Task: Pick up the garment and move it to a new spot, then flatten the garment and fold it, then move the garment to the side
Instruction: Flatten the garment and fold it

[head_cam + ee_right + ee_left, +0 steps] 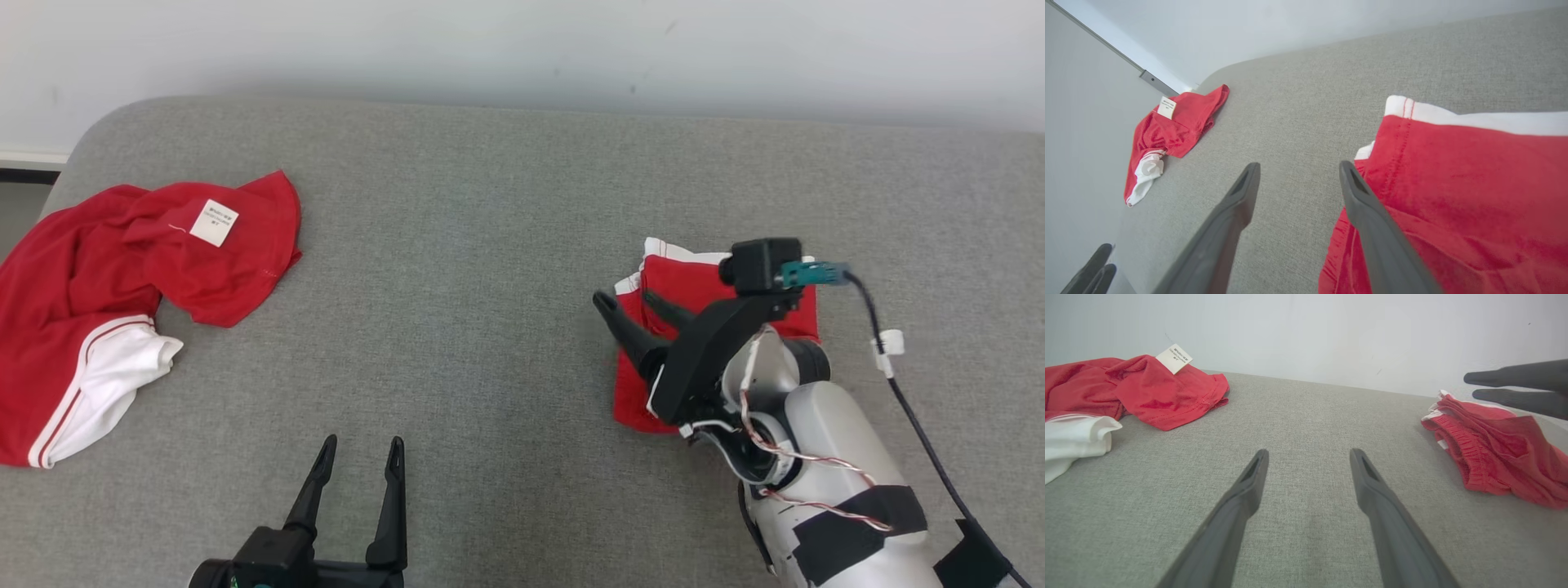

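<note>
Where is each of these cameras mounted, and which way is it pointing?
Head view: on the robot's head, looking down at the grey cushion; left claw at bottom, right claw and pale forearm over the folded red garment.
Left wrist view: on the left wrist, looking along its open fingers toward the wall.
Right wrist view: on the right wrist, looking along its fingers at that garment's edge.
Shared: both wrist views catch the crumpled garment.

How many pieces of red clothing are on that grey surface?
2. A crumpled red-and-white garment lies at the left edge; a folded red garment lies on the right, partly behind the right arm.
</note>
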You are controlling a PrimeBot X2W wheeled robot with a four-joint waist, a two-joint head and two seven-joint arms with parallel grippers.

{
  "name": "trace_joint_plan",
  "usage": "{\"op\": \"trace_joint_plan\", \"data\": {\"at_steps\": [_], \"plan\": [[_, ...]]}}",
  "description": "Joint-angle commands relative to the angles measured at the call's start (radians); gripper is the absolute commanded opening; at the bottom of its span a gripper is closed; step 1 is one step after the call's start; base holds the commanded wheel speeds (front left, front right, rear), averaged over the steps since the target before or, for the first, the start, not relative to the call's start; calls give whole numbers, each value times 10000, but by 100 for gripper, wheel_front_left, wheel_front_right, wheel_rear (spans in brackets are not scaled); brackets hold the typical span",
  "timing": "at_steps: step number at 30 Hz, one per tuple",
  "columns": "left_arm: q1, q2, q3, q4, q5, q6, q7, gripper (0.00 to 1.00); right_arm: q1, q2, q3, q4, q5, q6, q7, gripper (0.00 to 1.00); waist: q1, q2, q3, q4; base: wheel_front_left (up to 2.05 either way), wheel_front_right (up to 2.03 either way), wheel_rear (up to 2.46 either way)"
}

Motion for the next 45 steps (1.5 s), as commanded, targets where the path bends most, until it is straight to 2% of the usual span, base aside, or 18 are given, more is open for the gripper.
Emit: {"op": "trace_joint_plan", "data": {"at_steps": [1, 5, 8, 12, 13, 14, 15, 16, 23, 30, 36, 45], "plan": [[-16, -15, 8, 22, -35, 37, -35, 100, -21, 30, 18, -179, 266, -24, -137, 100, -1, -1, -17, -41, 0, 0, 0], [-2, -13, -20, 36, -66, 49, -35, 100, 170, 29, -395, -895, 527, -24, -618, 100, -1, -1, -101, -86, 0, 0, 0], [100, -15, -62, 51, -78, 72, -35, 100, 700, -286, -1415, -1413, -300, -24, -991, 100, -1, -1, -241, -90, 0, 0, 0], [200, -14, -120, 37, -75, 86, -35, 100, 1401, -667, -2546, -1514, -1515, -24, -1234, 100, -1, -1, -355, -72, 0, 0, 0], [214, -15, -133, 32, -68, 83, -35, 100, 1578, -704, -2859, -1464, -1774, -24, -1291, 91, -1, -1, -380, -66, 0, 0, 0], [230, -14, -138, 21, -55, 81, -35, 100, 1750, -748, -3082, -1424, -2075, -24, -1328, 48, -1, -1, -396, -63, 0, 0, 0], [238, -14, -139, 12, -37, 78, -35, 100, 1885, -728, -3265, -1375, -2242, -24, -1372, 13, -1, -1, -408, -65, 0, 0, 0], [237, -14, -131, 2, -14, 76, -35, 100, 2008, -729, -3383, -1314, -2476, -24, -1373, 0, -1, -1, -418, -72, 0, 0, 0], [229, -14, -71, -76, 119, 17, -35, 100, 2344, -574, -3125, -884, -3131, -24, -1338, 0, -1, -1, -405, -153, 0, 0, 0], [118, -16, -60, -135, 181, -26, -35, 100, 2029, -580, -2076, -280, -3158, -24, -1250, 0, -1, -1, -321, -134, 0, 0, 0], [134, -15, -87, -103, 101, 13, -35, 100, 2188, -391, -887, -407, -2606, -24, -734, 0, -1, -1, -310, -68, 0, 0, 0], [206, -15, 62, -101, 2, 73, -35, 100, 3342, -152, 1371, -1851, -956, -24, 295, 0, -1, -1, -389, -241, 0, 0, 0]]}}
